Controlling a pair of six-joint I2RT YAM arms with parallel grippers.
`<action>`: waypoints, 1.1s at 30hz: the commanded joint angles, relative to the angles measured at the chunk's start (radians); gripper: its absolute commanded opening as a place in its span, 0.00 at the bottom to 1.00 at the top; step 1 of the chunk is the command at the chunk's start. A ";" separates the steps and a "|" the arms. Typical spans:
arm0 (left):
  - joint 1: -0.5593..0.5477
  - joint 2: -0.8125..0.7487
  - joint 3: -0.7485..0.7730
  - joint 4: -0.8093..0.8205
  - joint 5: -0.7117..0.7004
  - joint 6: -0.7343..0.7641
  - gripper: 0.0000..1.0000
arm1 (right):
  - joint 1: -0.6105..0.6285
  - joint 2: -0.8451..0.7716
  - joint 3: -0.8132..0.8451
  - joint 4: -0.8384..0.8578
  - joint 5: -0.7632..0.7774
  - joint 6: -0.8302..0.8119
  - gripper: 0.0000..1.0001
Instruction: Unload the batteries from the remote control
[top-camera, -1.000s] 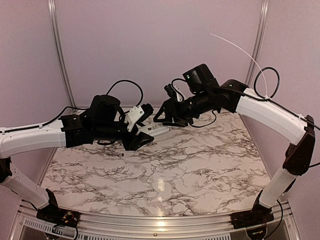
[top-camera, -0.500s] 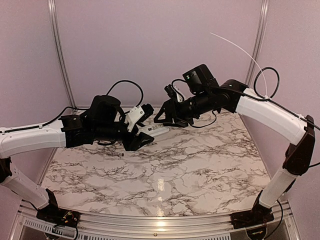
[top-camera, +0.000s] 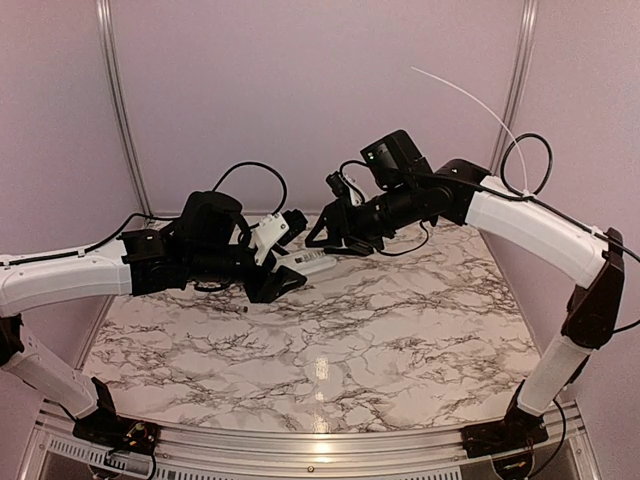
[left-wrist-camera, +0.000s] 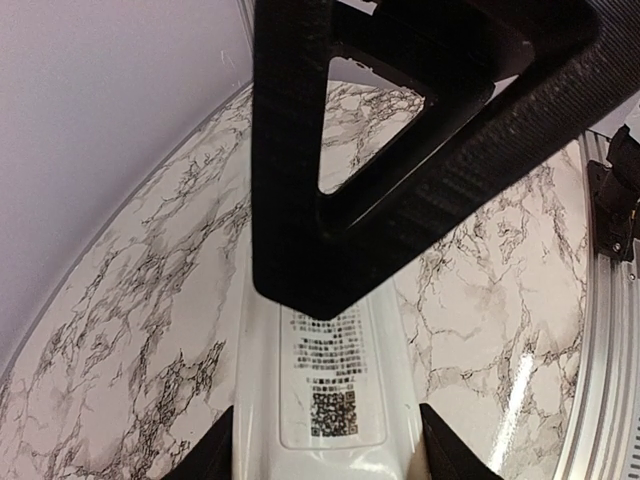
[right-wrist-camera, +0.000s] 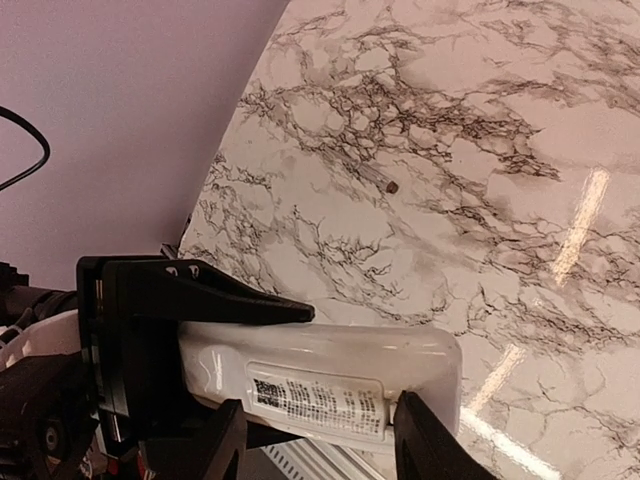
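Note:
The white remote control (top-camera: 309, 262) is held off the table between both arms. My left gripper (top-camera: 283, 268) is shut on one end of it; in the left wrist view the fingers (left-wrist-camera: 213, 457) press both sides of the remote (left-wrist-camera: 325, 400), whose labelled back faces the camera. My right gripper (top-camera: 335, 238) is open at the other end; in the right wrist view its fingers (right-wrist-camera: 425, 440) reach over the remote's (right-wrist-camera: 330, 372) label. One small brown bit lies on the table and shows in the right wrist view (right-wrist-camera: 391, 187). No battery shows.
The marble table (top-camera: 400, 330) has lilac walls behind and at both sides. Black cables (top-camera: 250, 170) loop behind the arms. A metal rail (top-camera: 320, 440) runs along the near edge.
My right arm has shifted slightly left at the remote's end. The left arm, the remote and the small brown bit on the table have stayed put.

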 joint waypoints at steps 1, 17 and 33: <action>-0.012 -0.003 0.039 0.044 -0.008 0.000 0.00 | 0.009 0.017 0.036 0.002 -0.038 0.046 0.49; -0.012 -0.018 0.024 0.040 -0.029 0.020 0.00 | 0.009 -0.040 0.028 0.024 -0.015 0.067 0.49; -0.014 0.023 0.088 -0.066 -0.034 -0.038 0.00 | 0.009 0.015 0.106 -0.105 0.069 -0.012 0.49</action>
